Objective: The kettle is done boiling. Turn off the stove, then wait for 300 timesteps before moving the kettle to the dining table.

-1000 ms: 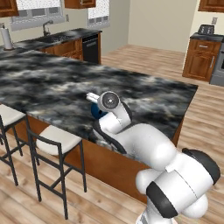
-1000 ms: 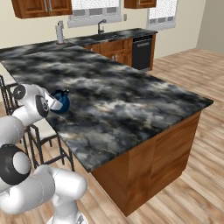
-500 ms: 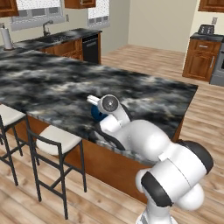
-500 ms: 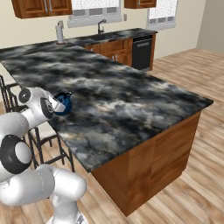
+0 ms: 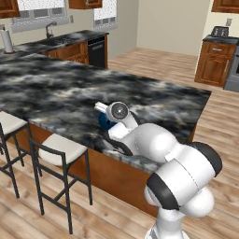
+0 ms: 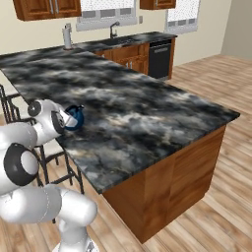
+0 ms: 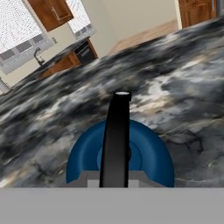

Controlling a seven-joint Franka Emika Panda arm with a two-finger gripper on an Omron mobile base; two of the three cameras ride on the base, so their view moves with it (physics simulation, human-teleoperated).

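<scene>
Kettle [image 7: 120, 153] over the dining table [image 6: 147, 108], near its stool-side edge, carried by the thin black upright handle [image 7: 116, 135]; gripper [image 6: 66, 118] clenched on that handle from the side, presumably because the handle is the one slim part narrow enough for the jaws, and because a hold there keeps the round blue body hanging level; placed just inside the rim rather than deep on the slab, likely since the arm reaches in from the side with the stools [image 5: 58, 147] and the edge is the nearest safe ground; judged late in the task, with only lowering and letting go left; hard to tell whether the base already rests on the marbled top or hangs just above it, the underside being hidden in all three views; fingertips themselves cut off at the bottom of the hand view, so contact on the handle read from the closed posture rather than seen directly; in the left base view, most of the kettle masked by the white wrist, only a blue sliver showing; spout and lid not made out; stove knobs too far off to judge.
</scene>
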